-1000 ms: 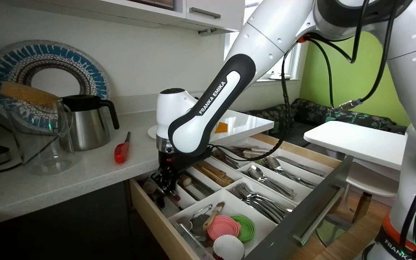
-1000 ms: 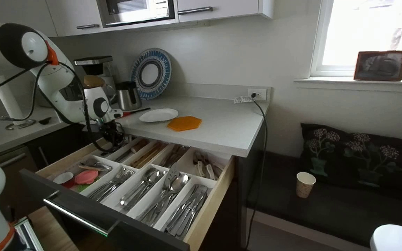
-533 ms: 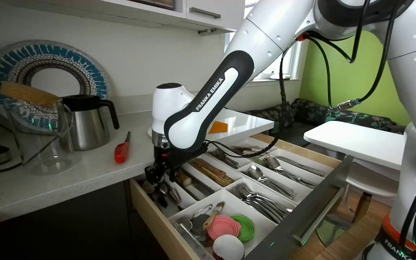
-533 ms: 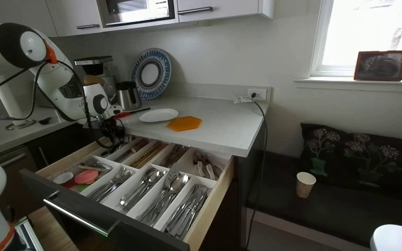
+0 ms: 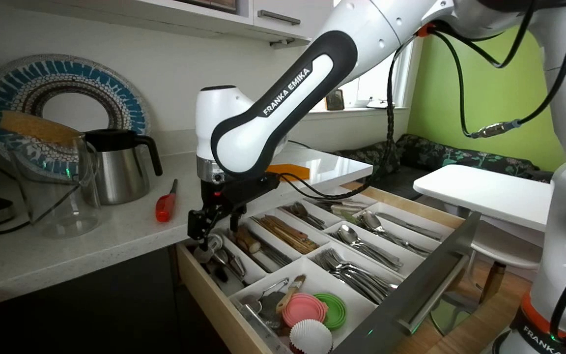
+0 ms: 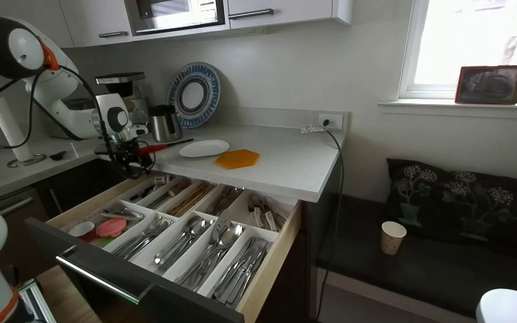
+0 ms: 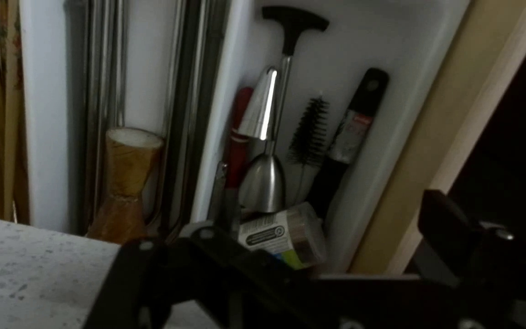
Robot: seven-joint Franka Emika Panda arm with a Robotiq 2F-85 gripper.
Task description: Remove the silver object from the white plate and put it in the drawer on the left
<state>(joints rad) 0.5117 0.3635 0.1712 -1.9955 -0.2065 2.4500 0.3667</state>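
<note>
Counter (image 6: 285, 148): 1 white plate (image 6: 203, 148). Drawer (image 6: 269, 269) (open): 1 silver cone (image 7: 257, 109).

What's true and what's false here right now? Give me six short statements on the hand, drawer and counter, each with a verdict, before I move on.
1. The drawer is pulled open. True.
2. The hand is clamped shut. False: the hand is open, its jaws apart.
3. The white plate on the counter shows nothing lying on it. True.
4. The orange hexagon sits on top of the white plate. False: it lies on the counter, beside the white plate.
5. A silver cone lies in the same drawer compartment as a black bristle brush. True.
6. The steel jug lies on its side. False: it stands upright on the counter.
</note>
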